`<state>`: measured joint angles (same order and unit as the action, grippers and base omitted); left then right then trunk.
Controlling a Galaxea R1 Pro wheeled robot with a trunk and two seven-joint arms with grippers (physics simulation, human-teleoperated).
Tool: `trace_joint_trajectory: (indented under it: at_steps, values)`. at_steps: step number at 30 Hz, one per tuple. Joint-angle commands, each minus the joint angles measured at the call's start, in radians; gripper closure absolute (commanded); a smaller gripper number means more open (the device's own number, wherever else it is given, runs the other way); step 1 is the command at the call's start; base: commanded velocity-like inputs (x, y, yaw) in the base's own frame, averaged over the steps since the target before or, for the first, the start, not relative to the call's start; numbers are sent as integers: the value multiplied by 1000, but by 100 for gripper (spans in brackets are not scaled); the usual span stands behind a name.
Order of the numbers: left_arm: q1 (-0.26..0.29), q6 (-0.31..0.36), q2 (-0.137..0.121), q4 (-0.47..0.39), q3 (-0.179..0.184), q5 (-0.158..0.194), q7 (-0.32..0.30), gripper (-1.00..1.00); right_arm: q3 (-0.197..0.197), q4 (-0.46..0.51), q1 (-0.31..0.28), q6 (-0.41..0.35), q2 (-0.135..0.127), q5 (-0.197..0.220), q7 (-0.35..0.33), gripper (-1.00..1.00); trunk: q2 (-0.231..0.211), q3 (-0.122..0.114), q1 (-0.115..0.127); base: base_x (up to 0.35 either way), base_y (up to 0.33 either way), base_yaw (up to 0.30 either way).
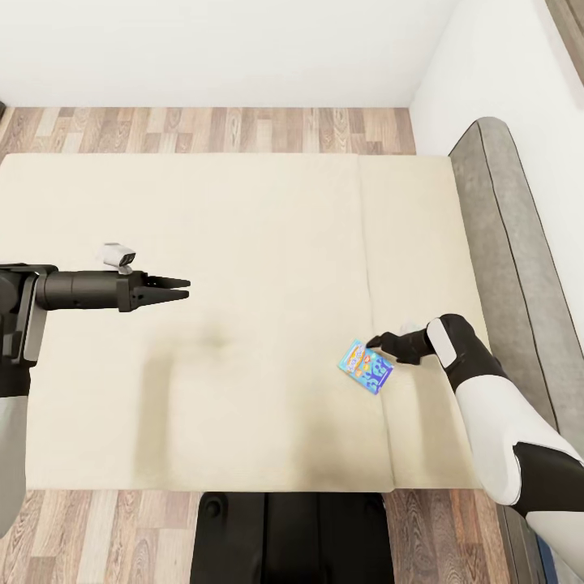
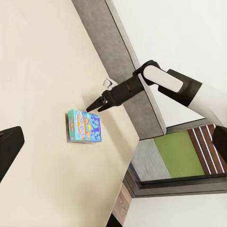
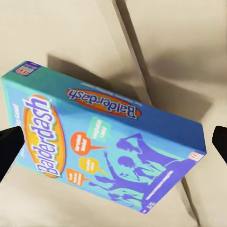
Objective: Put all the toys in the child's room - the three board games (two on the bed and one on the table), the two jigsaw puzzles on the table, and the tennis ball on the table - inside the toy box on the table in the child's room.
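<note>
the blue board game (image 2: 84, 126) lay flat on the beige mattress of the bed (image 2: 38, 61), its printed lid facing up. the right claw (image 2: 93, 106) reached down at an angle from a black and white arm, its dark fingertips spread apart and just above the box's near corner; whether they touched it could not be told. the grey headboard (image 2: 123, 61) ran along the mattress edge behind the arm, against a white wall. beyond it stood a grey-framed window showing green. a dark finger (image 2: 9, 149) of the left claw sat at the picture's edge.

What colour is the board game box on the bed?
Blue and teal board game box, orange Balderdash logos; clearest in the right wrist view.
</note>
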<state>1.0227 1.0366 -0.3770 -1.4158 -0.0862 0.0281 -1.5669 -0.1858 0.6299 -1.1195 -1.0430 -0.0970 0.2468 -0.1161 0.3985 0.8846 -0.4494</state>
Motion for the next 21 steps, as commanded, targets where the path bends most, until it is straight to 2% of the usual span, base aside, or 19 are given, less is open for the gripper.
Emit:
trace_joint_trajectory:
  at_steps: [1,21]
  values:
    - [0,11,0,0,0,0,-4,-100,-3,1,0,-4,0,-9,-15,-100,2,1,-1,0,0,0]
    - [0,11,0,0,0,0,-4,-100,-3,1,1,-4,0,-11,-40,-100,2,1,-1,0,0,0]
